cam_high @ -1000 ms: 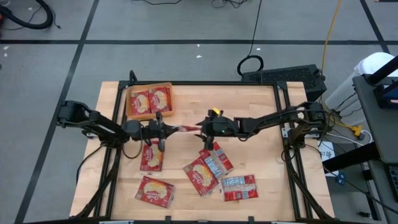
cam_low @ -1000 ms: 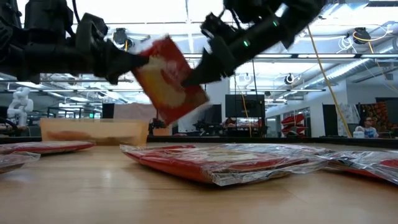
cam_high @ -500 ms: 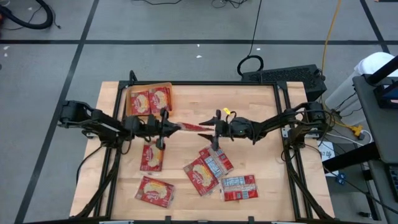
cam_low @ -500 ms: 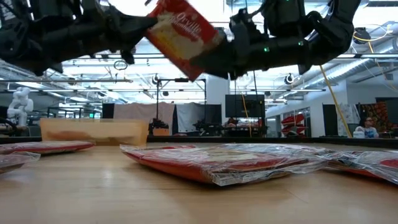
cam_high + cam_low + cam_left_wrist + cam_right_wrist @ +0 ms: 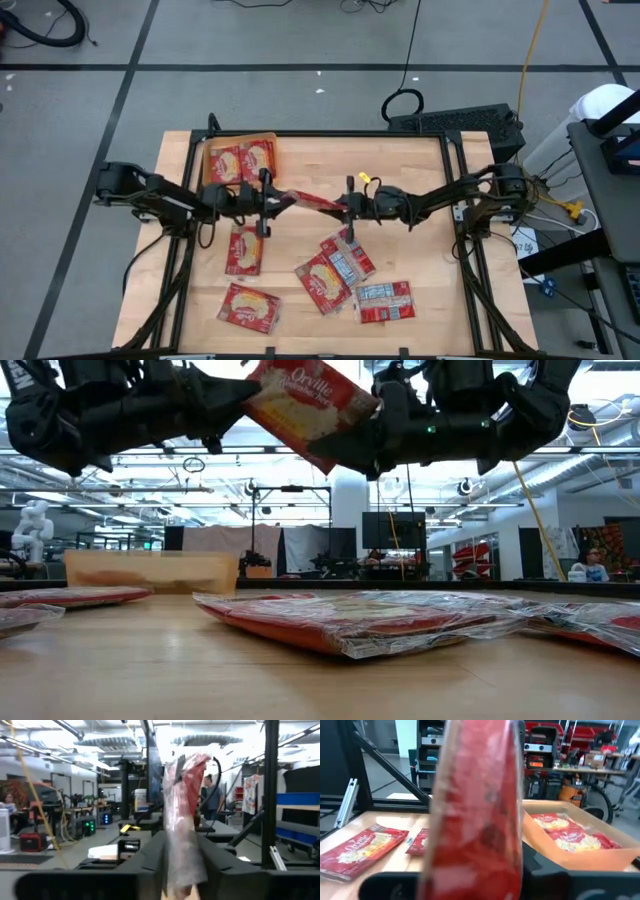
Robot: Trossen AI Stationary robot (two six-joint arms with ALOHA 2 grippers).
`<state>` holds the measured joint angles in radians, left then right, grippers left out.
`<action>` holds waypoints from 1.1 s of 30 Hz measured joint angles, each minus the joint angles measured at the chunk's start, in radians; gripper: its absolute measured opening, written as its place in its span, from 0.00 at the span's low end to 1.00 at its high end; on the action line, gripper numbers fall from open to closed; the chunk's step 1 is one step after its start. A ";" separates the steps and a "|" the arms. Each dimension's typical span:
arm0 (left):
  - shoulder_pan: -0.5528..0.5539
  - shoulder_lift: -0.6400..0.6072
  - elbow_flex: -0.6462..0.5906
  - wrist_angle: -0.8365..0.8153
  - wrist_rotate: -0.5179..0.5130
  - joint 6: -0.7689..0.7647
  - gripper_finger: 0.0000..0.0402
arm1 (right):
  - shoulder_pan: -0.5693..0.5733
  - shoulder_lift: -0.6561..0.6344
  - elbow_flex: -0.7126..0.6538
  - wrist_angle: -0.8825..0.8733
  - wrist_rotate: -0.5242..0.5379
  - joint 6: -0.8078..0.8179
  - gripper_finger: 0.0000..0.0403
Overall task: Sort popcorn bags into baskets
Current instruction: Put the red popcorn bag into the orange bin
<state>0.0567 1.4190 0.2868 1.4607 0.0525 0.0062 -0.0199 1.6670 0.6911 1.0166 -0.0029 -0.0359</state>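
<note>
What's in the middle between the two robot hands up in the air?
One popcorn bag, spanning from the left gripper to the right gripper, seen best in the high view.

Loose bags [image 5: 335,270] clutter front of table [image 5: 420,200]; back-right bare, bin [image 5: 213,147] back-left.

Wooden table [image 5: 400,180], black case [image 5: 455,122] behind it, grey tiled floor [image 5: 300,90]

Glossy, crinkled clear plastic film wrapped the red popcorn bags [image 5: 350,622]. The table [image 5: 400,170] was pale, smooth, matt wood. The orange bin [image 5: 555,851] looked like smooth, matt plastic; arm casings [image 5: 470,405] matt black.
</note>
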 joint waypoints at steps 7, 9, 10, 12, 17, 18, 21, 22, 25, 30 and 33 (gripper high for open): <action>0.052 -0.124 -0.008 -0.224 -0.012 -0.059 0.53 | -0.013 -0.163 0.001 -0.477 0.001 0.140 0.02; 0.059 -0.162 -0.008 -0.306 -0.037 -0.067 0.59 | -0.013 -0.197 0.001 -0.611 0.001 0.195 0.02; 0.061 -0.177 0.001 -0.347 -0.056 -0.072 0.61 | -0.013 -0.206 0.001 -0.657 0.000 0.225 0.02; 0.064 -0.206 0.021 -0.449 -0.080 -0.092 0.65 | -0.013 -0.207 0.000 -0.714 0.000 0.285 0.03; 0.053 -0.210 0.193 -0.830 -0.080 -0.064 0.71 | -0.015 -0.163 0.016 -0.710 -0.001 0.336 0.05; 0.047 -0.200 0.235 -0.905 -0.081 -0.041 0.72 | -0.018 -0.149 0.026 -0.715 -0.003 0.325 0.05; 0.039 -0.164 0.341 -1.076 -0.079 0.021 0.72 | -0.033 -0.105 0.065 -0.727 -0.038 0.294 0.04; 0.039 -0.149 0.371 -1.112 -0.075 0.039 0.72 | -0.038 -0.087 0.081 -0.739 -0.055 0.284 0.04; 0.040 -0.110 0.434 -1.207 -0.016 0.081 0.70 | -0.046 -0.035 0.122 -0.770 -0.076 0.247 0.04; 0.041 -0.039 0.472 -1.291 0.011 0.086 0.68 | -0.057 0.029 0.165 -0.767 -0.080 0.209 0.04; 0.041 0.013 0.471 -1.301 0.011 0.086 0.65 | -0.064 0.056 0.179 -0.759 -0.079 0.196 0.04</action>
<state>0.0978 1.4318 0.7573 0.1592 0.0635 0.0925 -0.0840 1.7230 0.8705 0.2575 -0.0818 0.1606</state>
